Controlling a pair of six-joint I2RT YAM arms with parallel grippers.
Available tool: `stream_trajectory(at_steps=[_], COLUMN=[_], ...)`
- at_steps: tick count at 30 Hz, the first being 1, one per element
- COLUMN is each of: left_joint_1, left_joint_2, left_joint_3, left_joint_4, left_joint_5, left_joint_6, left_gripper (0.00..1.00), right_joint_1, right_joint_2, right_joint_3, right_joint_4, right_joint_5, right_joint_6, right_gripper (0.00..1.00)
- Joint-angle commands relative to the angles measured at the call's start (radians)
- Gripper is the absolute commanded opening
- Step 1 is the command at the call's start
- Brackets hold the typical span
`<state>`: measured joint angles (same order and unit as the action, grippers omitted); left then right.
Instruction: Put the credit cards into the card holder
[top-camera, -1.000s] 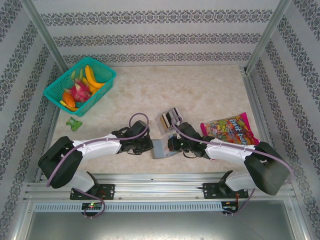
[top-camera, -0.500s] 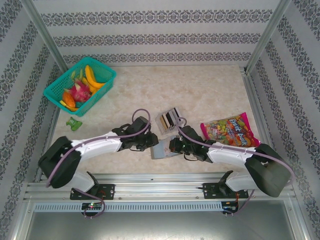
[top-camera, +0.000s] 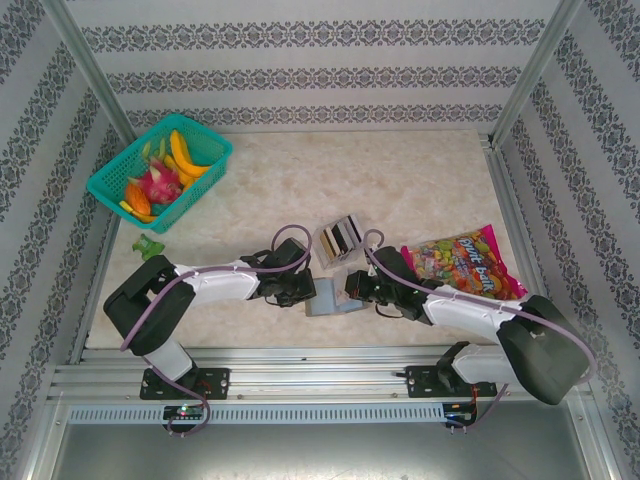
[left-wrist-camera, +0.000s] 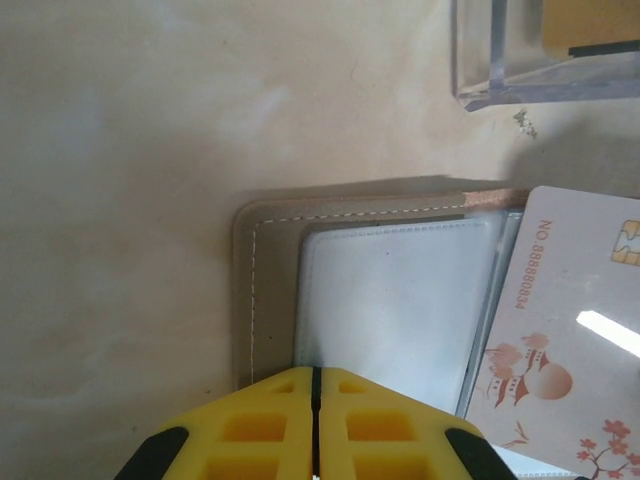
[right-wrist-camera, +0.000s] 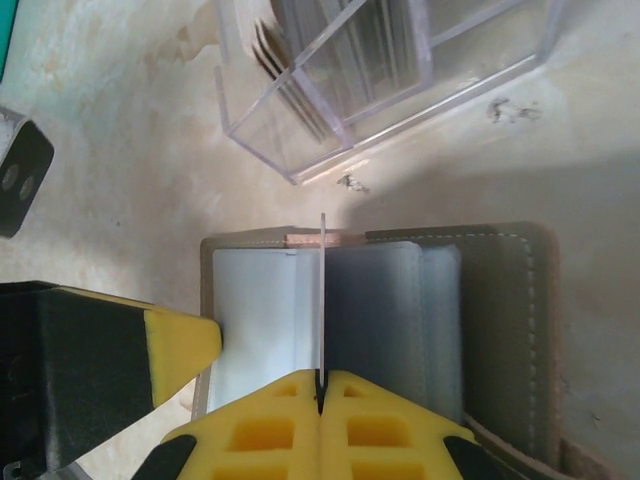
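The card holder (top-camera: 322, 299) lies open on the table, with clear sleeves (left-wrist-camera: 390, 300) inside its grey-brown cover (right-wrist-camera: 500, 320). My right gripper (right-wrist-camera: 321, 375) is shut on a credit card (right-wrist-camera: 322, 290), held edge-on and upright over the middle of the sleeves. From the left wrist the same pale card (left-wrist-camera: 565, 340) shows its face, with a number and flower print. My left gripper (left-wrist-camera: 315, 370) is shut with nothing between its fingers, its tips at the holder's left part. One of its fingers (right-wrist-camera: 180, 345) is against the holder's left edge. In the top view, the left gripper (top-camera: 304, 291) and the right gripper (top-camera: 350, 288) flank the holder.
A clear plastic tray (top-camera: 341, 238) holding more cards (right-wrist-camera: 290, 75) stands just behind the holder. A colourful candy bag (top-camera: 462, 262) lies to the right. A teal basket of toy fruit (top-camera: 160, 170) sits at the back left, with a small green toy (top-camera: 150, 247) near it.
My left gripper has moved right to the holder's left edge, opening a little and then shutting. The right gripper, still holding the card, has shifted slightly over the holder.
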<state>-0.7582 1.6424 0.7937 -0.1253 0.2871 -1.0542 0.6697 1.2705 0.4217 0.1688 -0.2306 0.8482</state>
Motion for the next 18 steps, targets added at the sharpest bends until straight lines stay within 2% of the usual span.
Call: stream_trajectory(at_steps=[1, 18], left_joint_1=[-0.004, -0.004], left_joint_2=[0.041, 0.040], left_joint_3=[-0.002, -0.004], left_joint_4=[-0.031, -0.047], left_joint_5=[-0.035, -0.050], left_joint_6=[0.007, -0.002], left_gripper=[0.08, 0.08], right_joint_1=[-0.003, 0.042], right_joint_2=[0.029, 0.139], right_joint_3=[-0.017, -0.070], right_joint_4=[0.051, 0.164], right_joint_5=[-0.032, -0.069], right_joint_6=[-0.043, 0.018], right_gripper=[0.00, 0.00])
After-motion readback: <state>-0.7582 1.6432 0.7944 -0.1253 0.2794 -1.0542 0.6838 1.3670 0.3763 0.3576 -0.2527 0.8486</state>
